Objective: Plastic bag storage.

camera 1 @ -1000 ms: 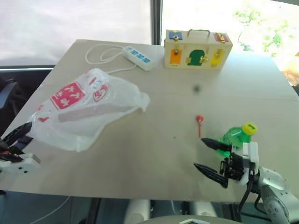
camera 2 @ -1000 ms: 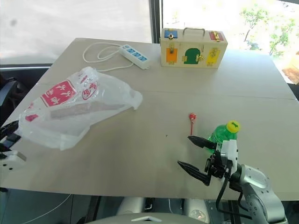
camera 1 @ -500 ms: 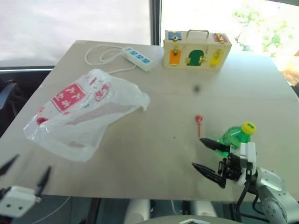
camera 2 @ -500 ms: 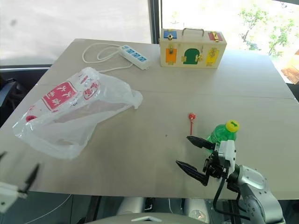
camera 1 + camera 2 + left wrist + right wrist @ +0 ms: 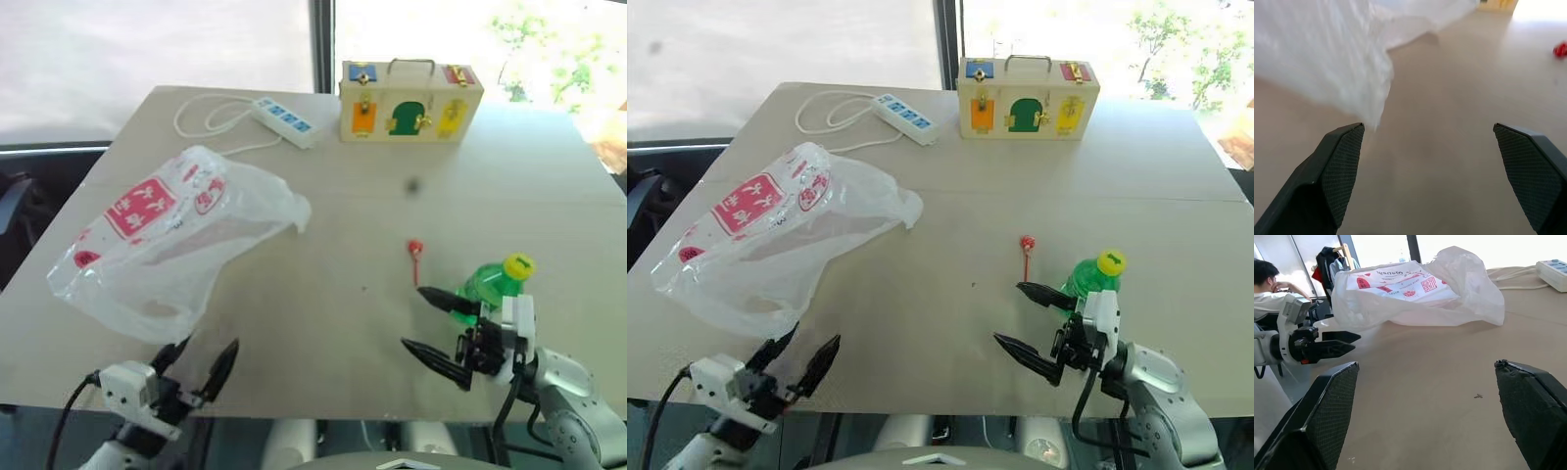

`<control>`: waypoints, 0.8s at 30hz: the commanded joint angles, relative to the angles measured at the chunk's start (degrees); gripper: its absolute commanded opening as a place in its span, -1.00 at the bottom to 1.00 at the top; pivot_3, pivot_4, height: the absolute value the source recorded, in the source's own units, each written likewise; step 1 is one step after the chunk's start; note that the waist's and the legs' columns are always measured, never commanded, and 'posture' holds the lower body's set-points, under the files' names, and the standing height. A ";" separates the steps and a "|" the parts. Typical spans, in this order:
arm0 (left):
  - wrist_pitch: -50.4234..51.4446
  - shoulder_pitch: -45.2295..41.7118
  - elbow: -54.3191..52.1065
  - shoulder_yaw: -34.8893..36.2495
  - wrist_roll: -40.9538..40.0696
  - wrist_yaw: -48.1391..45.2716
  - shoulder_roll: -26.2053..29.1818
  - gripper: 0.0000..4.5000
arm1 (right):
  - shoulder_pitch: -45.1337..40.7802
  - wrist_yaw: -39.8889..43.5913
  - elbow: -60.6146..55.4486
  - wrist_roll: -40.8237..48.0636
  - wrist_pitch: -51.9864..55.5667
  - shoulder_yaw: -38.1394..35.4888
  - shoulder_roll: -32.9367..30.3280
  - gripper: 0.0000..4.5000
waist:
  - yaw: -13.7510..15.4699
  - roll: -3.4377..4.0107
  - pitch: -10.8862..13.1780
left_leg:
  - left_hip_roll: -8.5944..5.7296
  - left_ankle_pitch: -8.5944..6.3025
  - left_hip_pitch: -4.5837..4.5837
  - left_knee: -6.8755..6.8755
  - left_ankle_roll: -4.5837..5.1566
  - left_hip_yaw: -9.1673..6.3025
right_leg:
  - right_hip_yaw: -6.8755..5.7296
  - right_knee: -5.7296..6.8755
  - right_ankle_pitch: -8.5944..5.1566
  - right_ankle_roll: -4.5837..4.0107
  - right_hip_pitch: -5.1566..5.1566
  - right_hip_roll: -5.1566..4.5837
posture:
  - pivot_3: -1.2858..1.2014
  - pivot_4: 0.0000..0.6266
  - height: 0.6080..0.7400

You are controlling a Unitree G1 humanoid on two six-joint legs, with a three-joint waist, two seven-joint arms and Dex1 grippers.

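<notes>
The plastic bag (image 5: 176,230), translucent white with red printed panels, lies crumpled and loose on the left half of the table (image 5: 333,206). My left gripper (image 5: 199,359) is open at the table's front edge, just in front of the bag's near corner, with nothing between its fingers. Its wrist view shows the bag (image 5: 1322,49) hanging close over one fingertip (image 5: 1344,152). Over the front right of the table, my right gripper (image 5: 415,319) is open and empty and points left toward the bag (image 5: 1410,289). The right wrist view also shows the left gripper (image 5: 1337,342).
A wooden box (image 5: 411,101) with coloured doors stands at the back. A white power strip (image 5: 286,119) with its cord lies to the box's left. A green bottle (image 5: 495,284) with a yellow cap stands just behind my right gripper. A small red object (image 5: 416,250) lies mid-table. A person (image 5: 1268,281) sits beyond the table.
My left gripper has let go of the bag's left edge, opened and rolled. It has swung down and right to the table's front edge. The bag has settled; the right gripper has stayed put.
</notes>
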 commanded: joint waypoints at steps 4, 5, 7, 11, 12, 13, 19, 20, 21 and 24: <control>0.44 0.43 -8.37 7.42 2.66 0.80 -3.84 0.99 | 0.05 0.48 -1.35 -0.02 -0.92 -0.09 -0.09 1.00 | 0.02 -0.02 0.01 | 0.05 0.00 0.02 0.04 -0.03 0.04 | 0.06 0.01 0.00 0.00 0.01 0.07 | 0.03 -0.52 0.86; 0.54 1.47 -9.64 8.02 2.96 0.76 -4.82 0.99 | -0.07 0.64 -1.03 -0.09 -1.01 0.02 0.04 1.00 | -0.02 -0.07 -0.01 | 0.05 0.00 0.01 0.06 -0.03 0.04 | 0.06 0.01 0.00 0.00 0.00 0.07 | 0.03 -0.52 0.86; 1.13 3.48 -11.35 8.50 3.39 0.09 -6.48 0.99 | -0.32 1.07 -0.47 -0.18 -1.17 0.21 0.24 1.00 | -0.03 -0.06 -0.01 | 0.05 -0.03 0.00 0.06 -0.07 0.07 | 0.10 -0.03 0.00 -0.01 0.00 0.04 | 0.03 -0.52 0.86; 2.03 5.58 -13.53 9.69 3.40 0.64 -9.68 0.99 | -1.03 1.93 0.65 -0.19 -1.38 0.36 0.52 1.00 | 0.05 -0.02 0.04 | 0.06 -0.14 -0.01 0.06 -0.26 0.06 | 0.10 -0.06 0.00 -0.01 0.00 -0.06 | 0.03 -0.52 0.86; 2.47 5.52 -13.89 9.75 3.44 0.70 -10.06 0.99 | -1.19 2.14 0.85 -0.17 -1.37 0.44 0.56 1.00 | 0.11 -0.03 0.05 | 0.08 -0.15 -0.01 0.06 -0.27 0.06 | 0.09 -0.06 0.00 -0.01 0.00 -0.12 | 0.03 -0.52 0.86; 3.14 5.17 -14.16 9.87 3.22 1.22 -10.67 0.99 | -1.37 2.35 1.07 -0.17 -1.38 0.52 0.61 1.00 | 0.23 -0.05 0.06 | 0.11 -0.15 -0.01 0.06 -0.27 0.04 | 0.07 -0.06 0.00 -0.01 0.00 -0.12 | 0.03 -0.52 0.86; 7.90 1.11 -16.32 11.11 0.30 4.32 -13.20 0.99 | -2.44 3.50 2.54 -0.30 -1.59 0.27 0.65 1.00 | 0.40 0.00 0.10 | 0.11 -0.15 -0.01 0.07 -0.27 0.04 | 0.06 -0.05 0.00 -0.01 0.00 0.10 | 0.03 -0.52 0.86; 8.66 0.54 -16.53 11.15 0.17 4.44 -13.31 0.99 | -2.59 3.53 2.56 -0.31 -1.51 0.25 0.64 1.00 | 0.40 -0.01 0.09 | 0.11 -0.14 -0.02 0.07 -0.26 0.05 | 0.07 -0.05 0.00 -0.01 0.00 0.11 | 0.03 -0.52 0.86; 9.64 -0.31 -16.46 11.14 -0.29 5.03 -13.62 0.99 | -2.68 3.55 2.56 -0.36 -1.49 0.25 0.62 1.00 | 0.40 -0.03 0.08 | 0.11 -0.12 -0.02 0.07 -0.23 0.05 | 0.07 -0.06 0.00 -0.01 0.00 0.12 | 0.03 -0.52 0.86; 12.61 -2.96 -16.25 9.61 1.27 5.59 -13.51 0.99 | -3.04 3.13 2.15 -0.42 -1.16 0.16 0.64 1.00 | 0.54 0.00 0.10 | 0.11 0.00 -0.03 0.07 -0.02 0.04 | 0.07 -0.08 0.00 -0.01 0.00 0.15 | 0.03 -0.52 0.86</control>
